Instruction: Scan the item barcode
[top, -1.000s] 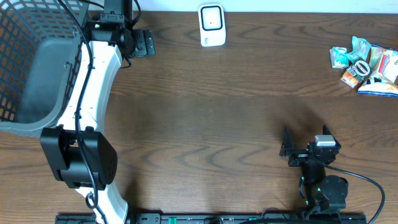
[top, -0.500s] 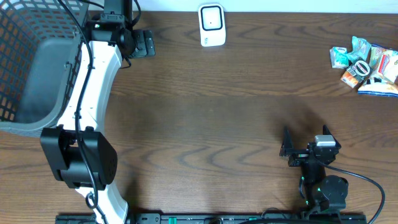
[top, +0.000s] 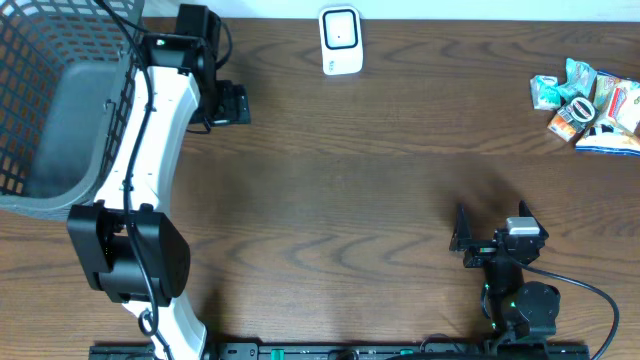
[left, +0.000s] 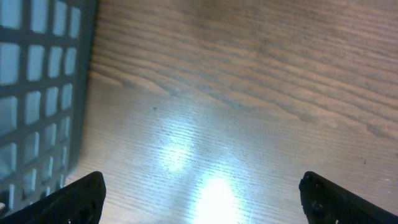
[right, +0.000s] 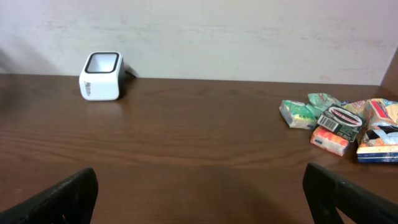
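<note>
The items with barcodes lie in a pile of snack packets (top: 588, 103) at the table's far right edge, also seen in the right wrist view (right: 341, 122). A white scanner (top: 340, 40) stands at the back centre, and shows again at the left of the right wrist view (right: 101, 76). My left gripper (top: 240, 104) hangs open over bare wood beside the basket, nothing between its fingers (left: 202, 196). My right gripper (top: 460, 228) rests open near the front right, empty (right: 200, 190), well short of the packets.
A grey mesh basket (top: 40, 100) fills the back left corner; its wall shows at the left of the left wrist view (left: 37, 93). Brown wood tabletop (top: 350, 180) stretches between the arms. A pale wall rises behind the table (right: 249, 31).
My left gripper has shifted away from the back edge toward the front. The right arm has not moved.
</note>
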